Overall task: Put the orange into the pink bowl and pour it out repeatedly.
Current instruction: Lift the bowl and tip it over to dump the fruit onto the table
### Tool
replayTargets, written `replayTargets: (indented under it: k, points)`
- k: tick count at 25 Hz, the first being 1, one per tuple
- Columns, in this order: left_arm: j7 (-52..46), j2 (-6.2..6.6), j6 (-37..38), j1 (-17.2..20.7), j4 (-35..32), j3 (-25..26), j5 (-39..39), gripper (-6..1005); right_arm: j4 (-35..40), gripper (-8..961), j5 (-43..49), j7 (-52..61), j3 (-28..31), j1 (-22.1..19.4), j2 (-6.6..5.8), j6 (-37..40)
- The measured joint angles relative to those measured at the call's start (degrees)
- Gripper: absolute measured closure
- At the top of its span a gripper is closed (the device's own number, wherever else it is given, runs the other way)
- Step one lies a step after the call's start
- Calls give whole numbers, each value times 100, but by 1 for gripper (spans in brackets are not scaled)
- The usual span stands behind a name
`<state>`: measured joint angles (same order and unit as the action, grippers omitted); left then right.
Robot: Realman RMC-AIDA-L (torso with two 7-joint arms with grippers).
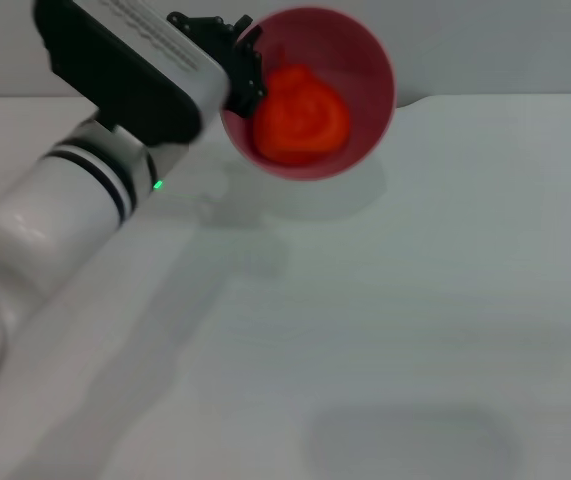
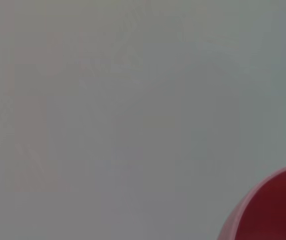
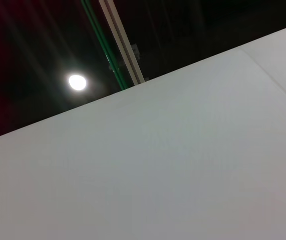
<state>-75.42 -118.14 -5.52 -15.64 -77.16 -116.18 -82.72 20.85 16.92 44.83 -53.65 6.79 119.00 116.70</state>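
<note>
In the head view the pink bowl is held up above the white table at the far middle, tilted so its opening faces me. The orange rests inside it against the lower wall. My left gripper is shut on the bowl's left rim, its black fingers clamped over the edge. The left wrist view catches only a curved piece of the pink bowl in a corner, over bare table. My right gripper is out of sight in every view.
The white table stretches below and in front of the raised bowl. The right wrist view shows a pale flat surface with a dark room and a ceiling lamp beyond it.
</note>
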Motion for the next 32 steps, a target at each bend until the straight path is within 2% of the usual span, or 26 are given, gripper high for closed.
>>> replayTargets:
  k: [6,11,15,21,26,32]
  points:
    - [175,-20,-1645,-39,-46,-1189,-748,956,-27,330,3,0,-4,28,0,2]
    - [118,-29,-2747,-128,49,-1928,-1440,957,-141,330,5,0,-6,126,-4,3]
    - [107,-32,-3088,-155,78,-2178,-1703,957,-150,330,16,0,-10,183,-6,2]
    - [-142,-35,-3214,-170,120,-2264,-1992,957,-152,330,20,-1,-82,221,-9,1]
    - [-621,-51,-3870,-278,476,-2552,-2646,957,-152,330,22,-1,-88,240,-9,1]
    - [-851,-52,-4728,-480,809,-2888,-2740,957,-152,330,22,-1,-124,252,-9,1]
